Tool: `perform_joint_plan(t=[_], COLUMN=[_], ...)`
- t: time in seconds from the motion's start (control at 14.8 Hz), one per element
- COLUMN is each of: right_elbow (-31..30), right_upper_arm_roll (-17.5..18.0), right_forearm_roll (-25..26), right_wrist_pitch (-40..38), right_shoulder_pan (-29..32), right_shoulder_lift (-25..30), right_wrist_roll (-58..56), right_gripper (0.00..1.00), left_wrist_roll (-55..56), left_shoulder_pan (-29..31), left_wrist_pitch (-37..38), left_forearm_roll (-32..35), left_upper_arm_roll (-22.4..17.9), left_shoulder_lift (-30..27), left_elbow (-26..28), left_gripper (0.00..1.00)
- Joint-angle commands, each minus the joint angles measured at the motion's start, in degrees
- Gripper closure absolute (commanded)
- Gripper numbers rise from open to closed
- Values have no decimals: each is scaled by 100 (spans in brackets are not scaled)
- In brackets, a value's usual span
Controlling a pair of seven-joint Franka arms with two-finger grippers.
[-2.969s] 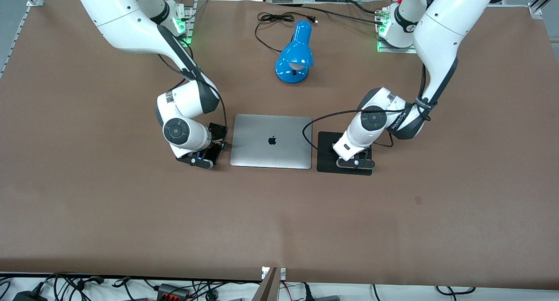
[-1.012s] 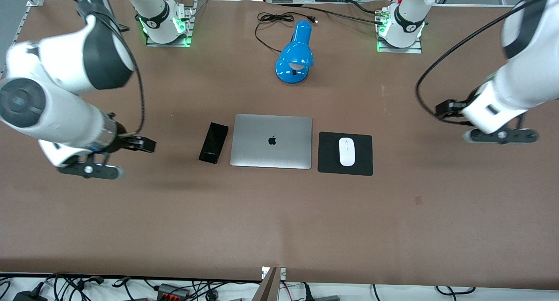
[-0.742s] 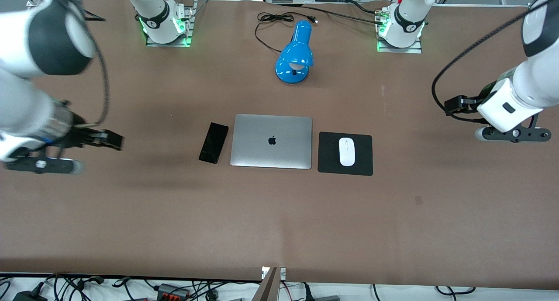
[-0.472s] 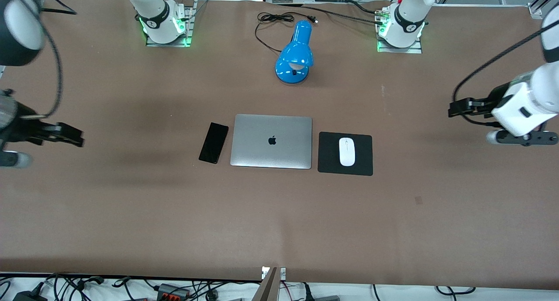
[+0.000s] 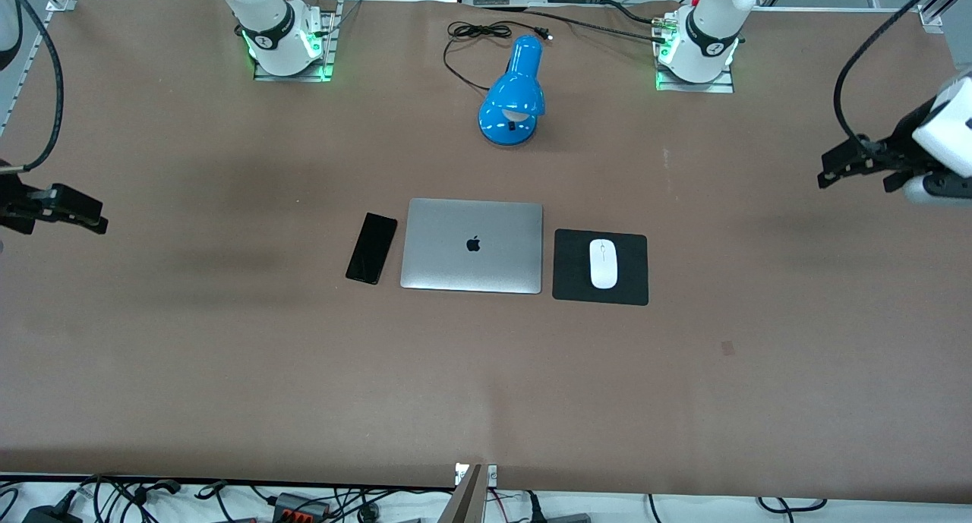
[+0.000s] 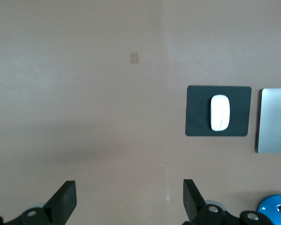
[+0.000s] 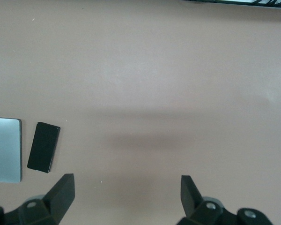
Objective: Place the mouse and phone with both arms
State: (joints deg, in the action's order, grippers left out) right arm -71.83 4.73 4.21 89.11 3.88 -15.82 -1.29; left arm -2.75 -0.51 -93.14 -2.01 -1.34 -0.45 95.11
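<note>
— White, was it, the mouse [image 5: 604, 263]? Where did it sit?

— White, yes, lying flat in the middle of the black mouse pad [image 5: 634, 289], which lay just beside the closed silver laptop [image 5: 471, 246] toward the left arm's end of the table [image 5: 486, 386].

— And the phone [image 5: 371, 247]?

— Face up on the brown tabletop just beside the laptop toward the right arm's end, slightly askew to the laptop's edge and not touching it.

— Was either gripper holding anything?

— No. The left gripper [image 6: 129, 201] hung in the air over bare table near the left arm's end, well apart from the mouse, its fingers [image 6: 64, 200] spread wide with nothing between them. The right gripper [image 7: 127, 194] hung over bare table near the right arm's end, well apart from the phone, fingers [image 7: 62, 191] likewise spread wide and empty.

— Anything else on the table?

— A blue desk lamp [image 5: 514, 92] lay farther from the front camera than the laptop, between the two arm bases, with its black cord [image 5: 474, 33] coiled near it.
</note>
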Motion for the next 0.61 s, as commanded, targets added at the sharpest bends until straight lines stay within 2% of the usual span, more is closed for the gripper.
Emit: perform_joint_plan(t=[0.0, 0.07, 0.2, 0.34, 0.54], right_elbow=[-1696, -2094, -2404, -2467, -2344], right_upper_arm_roll=[2, -7, -7, -7, -7], right_forearm_roll=[-87, -87, -87, -96, -104], right_wrist_pitch=[833, 1045, 1082, 864, 801], right_shoulder_pan=[34, 34, 78, 87, 113], right_shoulder_lift=[1121, 1395, 1616, 1687, 1618], right_wrist_roll=[-29, -20, 23, 356, 297], right_gripper=[0, 0, 0, 0, 0], left_wrist_roll=[-155, -138, -120, -120, -129], left_shoulder_pan=[34, 33, 33, -28, -37], left_wrist_pitch=[146, 173, 165, 165, 183], left_forearm_roll=[87, 87, 78, 87, 87], left_upper_arm_roll=[20, 29, 37, 46, 55], left_shoulder_lift=[-131, -96, 53, 185, 185], left_elbow=[227, 184, 34, -168, -186], left_gripper=[0, 0, 0, 0, 0])
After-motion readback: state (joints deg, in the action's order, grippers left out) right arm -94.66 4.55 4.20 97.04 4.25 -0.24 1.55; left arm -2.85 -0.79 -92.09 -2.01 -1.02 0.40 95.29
